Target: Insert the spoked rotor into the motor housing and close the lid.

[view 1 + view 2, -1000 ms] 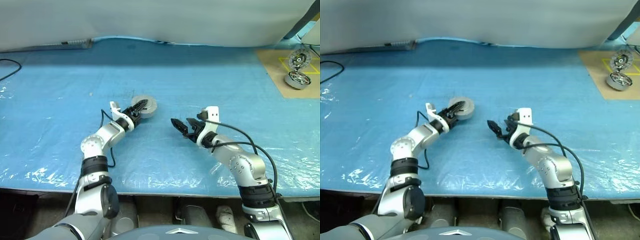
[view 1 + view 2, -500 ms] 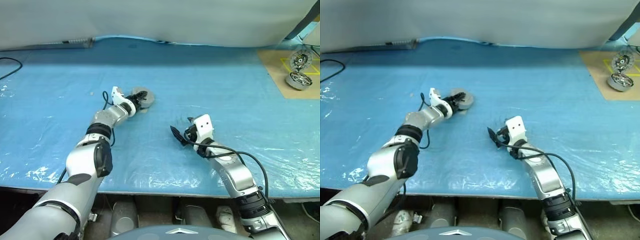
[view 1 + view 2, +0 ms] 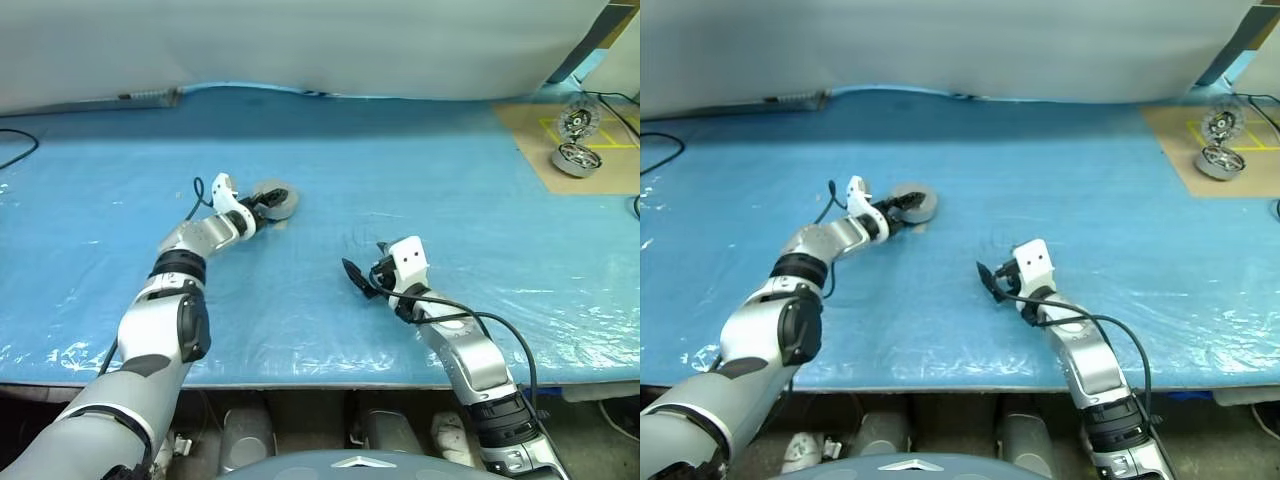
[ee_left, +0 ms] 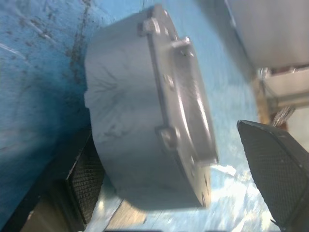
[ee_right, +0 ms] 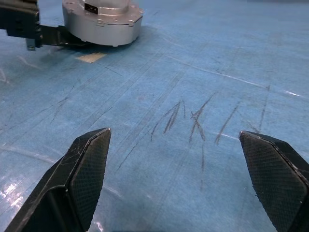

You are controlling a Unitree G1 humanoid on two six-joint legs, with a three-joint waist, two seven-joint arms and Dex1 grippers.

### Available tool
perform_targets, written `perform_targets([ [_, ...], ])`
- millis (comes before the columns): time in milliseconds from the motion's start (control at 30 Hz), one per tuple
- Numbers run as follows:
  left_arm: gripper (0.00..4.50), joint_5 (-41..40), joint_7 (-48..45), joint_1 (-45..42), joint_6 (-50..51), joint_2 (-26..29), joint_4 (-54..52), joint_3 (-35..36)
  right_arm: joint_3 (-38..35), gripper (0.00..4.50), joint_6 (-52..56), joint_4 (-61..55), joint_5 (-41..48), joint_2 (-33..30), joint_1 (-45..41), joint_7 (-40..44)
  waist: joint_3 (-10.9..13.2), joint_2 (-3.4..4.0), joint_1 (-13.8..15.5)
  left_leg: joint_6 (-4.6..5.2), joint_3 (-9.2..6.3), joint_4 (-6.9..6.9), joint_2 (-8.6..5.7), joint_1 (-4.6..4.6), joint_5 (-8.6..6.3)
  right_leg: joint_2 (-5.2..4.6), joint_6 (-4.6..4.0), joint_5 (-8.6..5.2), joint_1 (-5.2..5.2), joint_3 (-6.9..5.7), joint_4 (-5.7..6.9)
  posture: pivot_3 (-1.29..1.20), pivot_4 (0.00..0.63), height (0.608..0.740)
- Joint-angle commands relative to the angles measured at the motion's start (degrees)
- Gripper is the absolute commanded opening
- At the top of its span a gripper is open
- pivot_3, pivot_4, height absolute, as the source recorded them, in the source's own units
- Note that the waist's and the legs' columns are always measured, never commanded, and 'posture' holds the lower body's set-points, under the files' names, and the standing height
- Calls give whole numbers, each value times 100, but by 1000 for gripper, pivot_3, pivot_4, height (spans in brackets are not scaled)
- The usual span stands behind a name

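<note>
The motor housing (image 3: 273, 202), a short silver cylinder, rests on the blue table cover with the lid (image 5: 104, 8) shut flat on top. No spoked rotor shows at the housing. My left gripper (image 3: 262, 206) is open around the housing. In the left wrist view one finger (image 4: 84, 181) lies against the housing's wall (image 4: 125, 130), and the other finger (image 4: 273, 162) stands well off the lid (image 4: 186, 92) side. My right gripper (image 3: 356, 276) hangs open over bare cover, nearer the front edge and to the right of the housing, with nothing between its fingertips.
A brown board (image 3: 600, 178) at the far right carries an identical silver unit (image 3: 575, 158) and a disc (image 3: 576, 121). A scrap of tan tape (image 5: 90, 57) lies by the housing. A black cable (image 3: 15, 145) runs at the far left. A white sheet backs the table.
My left arm has stretched farther out and leftward with the housing, and its jaws have spread away from it. The right gripper has sunk slightly. The camera view has shifted.
</note>
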Motion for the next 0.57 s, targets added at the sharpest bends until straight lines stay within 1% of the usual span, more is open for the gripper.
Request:
perform_targets([
  [33, 4481, 399, -2, 1364, 1187, 277, -1521, -769, -70, 4500, 100, -307, 94, 70, 18, 127, -19, 17, -53, 0, 7, -5, 3, 8, 0, 1, -16, 3, 0, 3, 0, 0, 150, 740],
  [67, 4481, 490, -158, 1760, 1222, 415, -2267, -1124, -70, 4500, 113, -300, 90, 70, 11, 168, -26, 27, -71, 0, 8, -7, 4, 9, 0, 1, -36, 9, 1, 1, 2, 0, 150, 740],
  [133, 4481, 687, -462, 2445, 945, 661, -3547, -1700, -73, 4500, 108, -275, 70, 73, -13, 237, -38, 44, -130, 1, 8, -14, 11, 9, -1, 4, -45, 3, -1, -1, 1, 0, 150, 740],
  [200, 4481, 757, -587, 2841, 554, 700, -4267, -1847, -94, 4500, 101, -260, 82, 92, -25, 299, -43, 52, -135, 1, 8, -22, 17, 6, -1, 7, -39, -7, -6, -6, 0, 0, 150, 740],
  [233, 4481, 780, -608, 2973, 365, 669, -4496, -1838, -109, 4500, 100, -258, 97, 102, -25, 328, -44, 55, -135, 2, 8, -24, 18, 2, -1, 9, -21, -19, -7, -8, -2, 0, 150, 740],
  [267, 4481, 878, -650, 3115, -18, 619, -4748, -1870, -132, 4500, 96, -255, 121, 116, -24, 357, -43, 55, -132, 2, 9, -24, 17, -2, -2, 9, -14, -24, -10, -8, -4, 0, 150, 740],
  [333, 4481, 1093, -699, 3301, -568, 555, -5027, -1951, -151, 4500, 71, -256, 116, 126, -21, 410, -43, 53, -117, 3, 9, -23, 20, -16, -2, 9, -9, -26, -17, -11, -9, 0, 150, 740],
  [400, 4481, 1563, -661, 3542, -1584, 475, -5196, -2109, -140, 4500, -152, -250, -1, 114, 32, 434, -42, 52, -104, 3, 9, -22, 19, -36, -2, 7, -7, -27, -29, -15, -16, 0, 150, 740],
  [500, 4481, 1958, -644, 3806, -2620, 349, -5201, -2207, -107, 4500, -424, -240, -178, 89, 159, 415, -35, 40, -107, 3, 9, -25, 20, -54, -2, 8, -7, -27, -57, -15, -23, 0, 150, 740],
  [567, 4481, 2085, -593, 3906, -3046, 246, -5129, -2189, -108, 4500, -505, -243, -232, 104, 246, 385, -34, 38, -110, 2, 8, -25, 25, -86, -1, 17, -42, -5, -98, -15, -18, 0, 150, 740],
])
